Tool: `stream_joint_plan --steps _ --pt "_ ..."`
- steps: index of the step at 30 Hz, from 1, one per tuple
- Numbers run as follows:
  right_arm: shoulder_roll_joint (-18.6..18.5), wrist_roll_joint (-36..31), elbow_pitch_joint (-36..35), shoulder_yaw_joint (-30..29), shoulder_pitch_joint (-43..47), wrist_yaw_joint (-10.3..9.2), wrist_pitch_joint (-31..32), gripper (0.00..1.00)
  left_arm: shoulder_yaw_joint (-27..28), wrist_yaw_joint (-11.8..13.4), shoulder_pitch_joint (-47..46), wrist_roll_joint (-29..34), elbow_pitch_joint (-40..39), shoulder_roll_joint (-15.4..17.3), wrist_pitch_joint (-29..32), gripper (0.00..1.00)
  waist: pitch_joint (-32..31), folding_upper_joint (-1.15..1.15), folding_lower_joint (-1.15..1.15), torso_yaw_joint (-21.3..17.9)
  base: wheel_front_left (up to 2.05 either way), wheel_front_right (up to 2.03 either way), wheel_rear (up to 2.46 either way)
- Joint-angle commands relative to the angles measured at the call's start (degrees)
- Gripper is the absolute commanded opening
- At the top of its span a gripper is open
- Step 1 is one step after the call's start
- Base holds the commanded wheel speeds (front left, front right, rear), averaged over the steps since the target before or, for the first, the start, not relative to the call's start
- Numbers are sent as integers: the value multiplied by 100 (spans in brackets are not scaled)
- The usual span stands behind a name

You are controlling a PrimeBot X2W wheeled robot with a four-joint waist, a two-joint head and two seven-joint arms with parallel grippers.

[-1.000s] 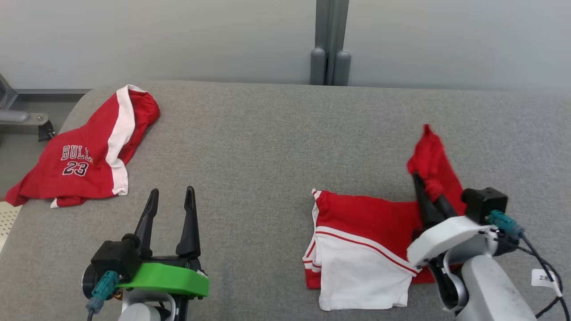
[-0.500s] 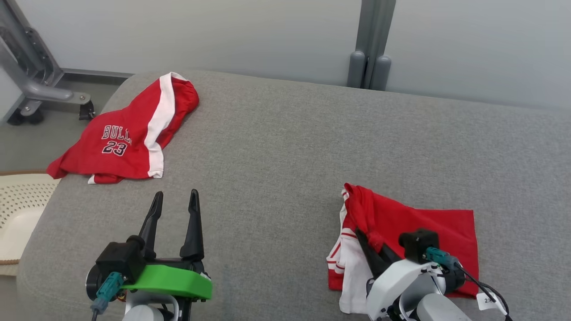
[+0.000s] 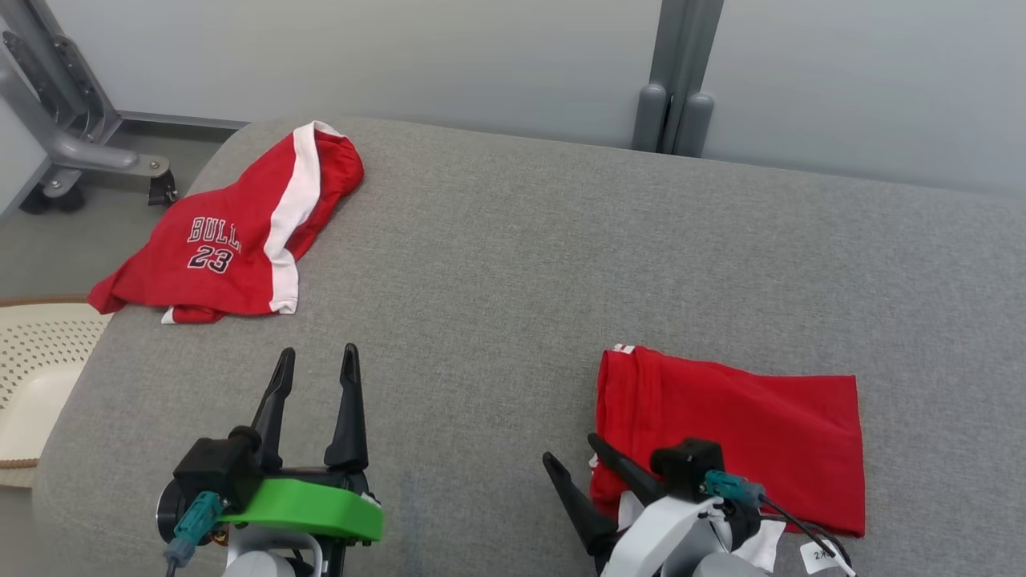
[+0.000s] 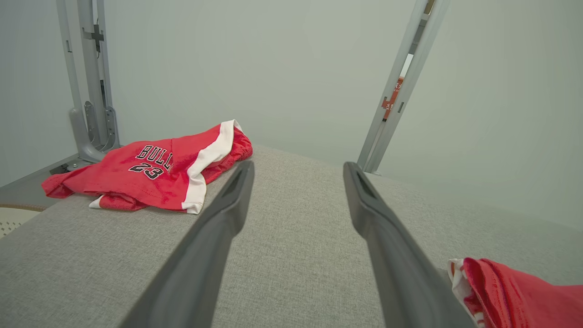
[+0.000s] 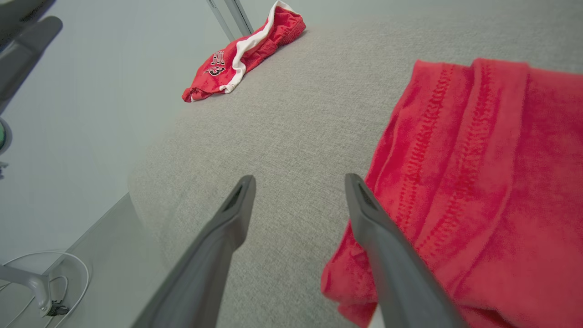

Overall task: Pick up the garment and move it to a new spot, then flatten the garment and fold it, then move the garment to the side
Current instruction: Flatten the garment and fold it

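- Far left, off the edge: cream perforated basket (image 3: 32, 377), low beside the grey cloth-covered worktop (image 3: 513, 264).
- Back-left corner of the worktop: Bulls shorts (image 3: 240, 232), red with a white stripe, lying loosely crumpled. Well apart from both tools.
- Left tool (image 3: 318, 351): fingers spread, nothing between them, poised over bare worktop near the front edge.
- Right tool (image 3: 571, 449): fingers spread and empty, just beside the near-left corner of the folded garment (image 3: 737, 425). In the right wrist view one finger overlaps the hem; cannot tell whether it touches.
- Folded garment: a flat red rectangle on the front-right of the worktop, with a white layer peeping out at the near edge. The fold looks done; moving it aside seems to be what is left.
- Handling, judged: thin knit, light, limp, with no stiffness to keep its shape. A pinch on the top layer alone would likely peel the fold open.
- Best hold: the stitched left edge, through every layer, lifted low or slid sideways.
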Motion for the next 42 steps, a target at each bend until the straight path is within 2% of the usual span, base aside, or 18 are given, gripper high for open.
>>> stream_joint_plan --steps 1,5,9,16,22,25,29,42 --pt "-35 18 -28 48 -144 -9 -52 100 13 21 30 13 9 9 -18 100 -30 0 0 -76 0 0 0" --pt "-56 -141 -61 -146 -279 -9 -80 100 33 18 73 49 -21 8 -17 100 -61 0 0 -242 0 0 0" --pt "-276 -797 -227 -821 -350 -9 -97 100 61 11 94 59 -82 8 -17 100 -75 0 0 -460 0 0 0" --pt "-537 -2243 -1473 -2215 180 -10 -96 100 105 90 104 7 -235 9 -17 100 -35 0 0 -874 0 0 0" --pt "-440 -2825 -2373 -2928 750 -10 -93 100 165 217 169 116 -379 8 -17 100 -27 0 0 -1143 0 0 0" --pt "-359 -3044 -2819 -3134 1027 -10 -94 100 127 246 233 123 -494 10 -18 100 -33 0 0 -1237 0 0 0" --pt "-210 -3020 -3132 -3335 1306 -10 -93 100 25 287 360 219 -542 10 -17 100 -65 0 0 -1322 0 0 0" --pt "-118 -3048 -3225 -3332 1417 -10 -94 100 -104 312 438 287 -571 10 -17 100 -78 0 0 -1337 0 0 0"
